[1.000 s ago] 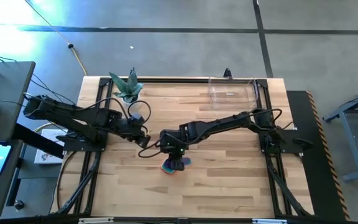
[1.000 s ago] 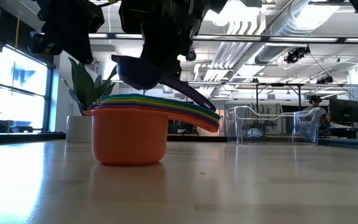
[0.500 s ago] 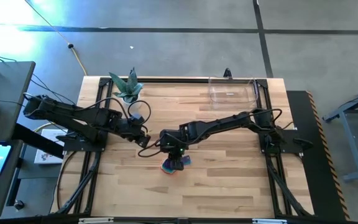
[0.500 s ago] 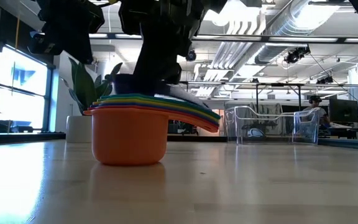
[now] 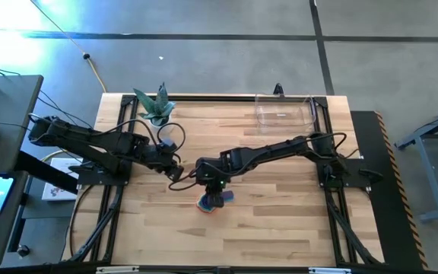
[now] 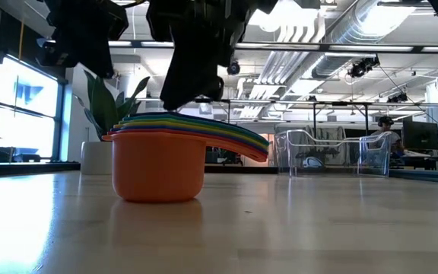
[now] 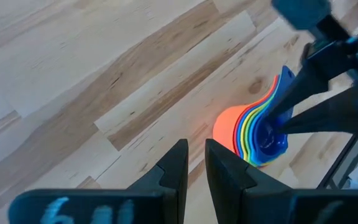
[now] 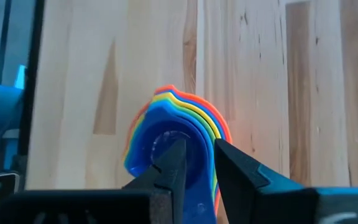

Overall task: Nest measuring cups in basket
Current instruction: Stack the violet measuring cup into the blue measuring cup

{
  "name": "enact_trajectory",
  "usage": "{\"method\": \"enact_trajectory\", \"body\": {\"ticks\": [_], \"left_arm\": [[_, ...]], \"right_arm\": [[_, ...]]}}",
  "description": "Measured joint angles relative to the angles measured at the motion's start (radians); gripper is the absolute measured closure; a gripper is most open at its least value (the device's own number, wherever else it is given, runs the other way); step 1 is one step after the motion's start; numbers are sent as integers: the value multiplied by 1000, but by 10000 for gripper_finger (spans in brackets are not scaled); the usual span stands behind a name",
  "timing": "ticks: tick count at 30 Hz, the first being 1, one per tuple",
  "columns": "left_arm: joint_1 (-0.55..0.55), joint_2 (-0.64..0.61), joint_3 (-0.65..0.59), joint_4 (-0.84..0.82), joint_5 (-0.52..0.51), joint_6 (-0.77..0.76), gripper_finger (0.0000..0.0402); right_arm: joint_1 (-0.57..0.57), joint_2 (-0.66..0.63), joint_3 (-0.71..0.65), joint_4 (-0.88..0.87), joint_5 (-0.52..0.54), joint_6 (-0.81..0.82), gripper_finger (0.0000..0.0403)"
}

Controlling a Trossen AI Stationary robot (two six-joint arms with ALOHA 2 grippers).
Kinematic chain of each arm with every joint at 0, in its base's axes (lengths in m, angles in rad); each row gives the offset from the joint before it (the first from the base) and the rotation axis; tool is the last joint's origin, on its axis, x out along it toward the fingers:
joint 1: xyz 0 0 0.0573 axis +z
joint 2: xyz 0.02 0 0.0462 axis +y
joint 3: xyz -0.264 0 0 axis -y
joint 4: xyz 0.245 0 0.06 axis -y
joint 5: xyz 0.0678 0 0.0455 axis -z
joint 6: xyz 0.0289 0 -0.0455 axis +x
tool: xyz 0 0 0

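Note:
The measuring cups (image 5: 211,202) stand nested in one stack near the table's middle. The orange outermost cup (image 6: 158,169) rests by its bottom on the wood, and the handles fan toward one side (image 6: 242,138). My right gripper (image 5: 214,192) reaches down toward the top of the stack (image 8: 179,134) and is open above the dark blue-purple innermost cup (image 7: 267,134). My left gripper (image 5: 176,170) hovers just left of the stack, empty, with its fingers (image 7: 194,165) close together. The clear basket (image 5: 284,113) sits at the far right of the table (image 6: 333,152). My right gripper holds nothing, with its parted fingers just above the innermost cup. It comes from above, pointing down. The cup sits sunk in the stack, level with the other rims.
A white pot with a green plant (image 5: 155,106) stands at the far left of the table (image 6: 97,148). Black frame rails run along the table's left and right sides (image 5: 333,183). Bare wood lies between the stack and the basket.
My right gripper has opened. The dark blue-purple cup, held tilted above the stack a second ago, has dropped into the stack and now sits nested, its handle lying along the others. The left arm has kept still.

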Motion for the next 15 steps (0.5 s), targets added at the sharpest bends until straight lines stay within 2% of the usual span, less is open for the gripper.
{"method": "enact_trajectory", "body": {"ticks": [6,10,15], "left_arm": [[-15,0,0,0,18,48,355],[-42,0,0,0,19,95,355],[-73,0,0,0,19,164,355]], "right_arm": [[-9,-65,0,-25,18,44,327],[-8,-116,0,-59,71,110,327],[-2,-173,1,-104,81,206,327]]}}
